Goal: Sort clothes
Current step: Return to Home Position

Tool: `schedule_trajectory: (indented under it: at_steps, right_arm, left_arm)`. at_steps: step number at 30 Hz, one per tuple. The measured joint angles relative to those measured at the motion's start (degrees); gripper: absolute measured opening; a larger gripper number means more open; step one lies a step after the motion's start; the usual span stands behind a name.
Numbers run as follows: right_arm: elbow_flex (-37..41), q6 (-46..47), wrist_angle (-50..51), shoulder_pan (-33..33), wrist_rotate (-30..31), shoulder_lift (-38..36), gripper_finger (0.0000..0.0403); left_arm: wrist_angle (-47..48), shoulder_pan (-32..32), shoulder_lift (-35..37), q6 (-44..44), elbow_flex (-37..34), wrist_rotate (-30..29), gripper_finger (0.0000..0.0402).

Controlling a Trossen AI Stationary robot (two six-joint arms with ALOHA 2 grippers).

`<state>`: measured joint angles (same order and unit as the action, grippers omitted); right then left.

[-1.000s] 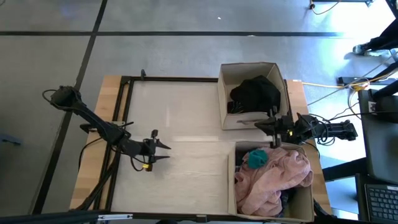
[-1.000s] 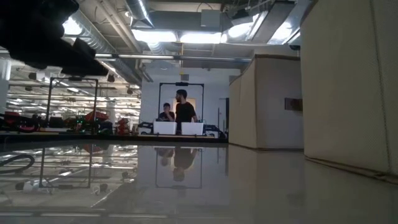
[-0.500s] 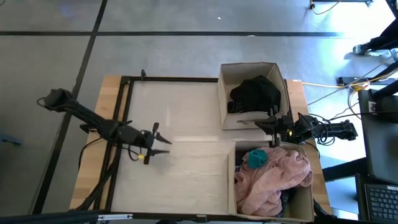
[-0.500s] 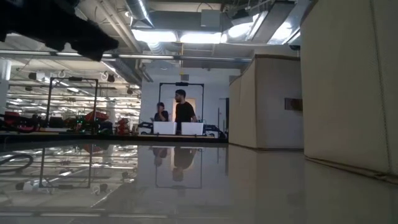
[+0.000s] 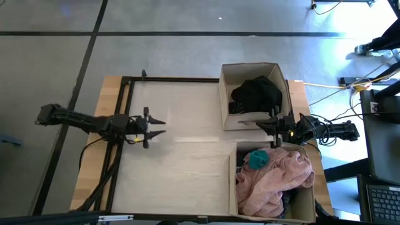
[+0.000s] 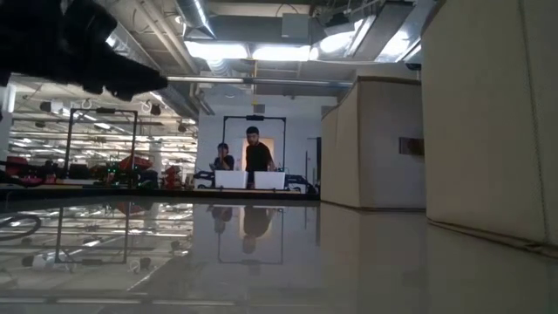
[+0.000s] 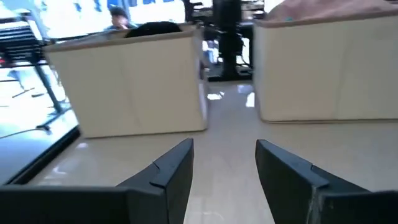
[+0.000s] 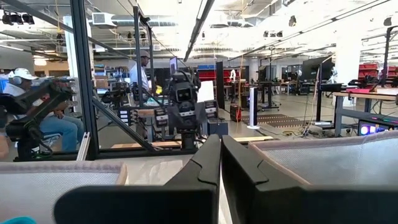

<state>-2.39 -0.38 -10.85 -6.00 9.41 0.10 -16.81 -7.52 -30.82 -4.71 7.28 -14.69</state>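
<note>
Gaping empty jaws, left gripper (image 5: 160,127).

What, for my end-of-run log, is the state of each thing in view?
Left gripper: open, empty, over the table's left part.
Right gripper: shut, empty, by the two boxes.
Far box: open-topped, holding a black garment.
Near box: open-topped, heaped.
Pink garment: crumpled in the near box.
Teal piece: bunched on the pink garment.

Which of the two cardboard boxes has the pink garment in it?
The box lower in the high view: pink garment and teal piece fill it. The other box holds black clothing.
</note>
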Motion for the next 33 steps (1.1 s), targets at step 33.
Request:
schedule_trajectory:
  at_steps: [33]
  right_arm:
    - [0.0,0.0,-0.1,0.0,0.0,0.0,0.0017]
  left_arm:
    - [15.2,11.4,30.4,3.2,-6.7,8.3,0.0164]
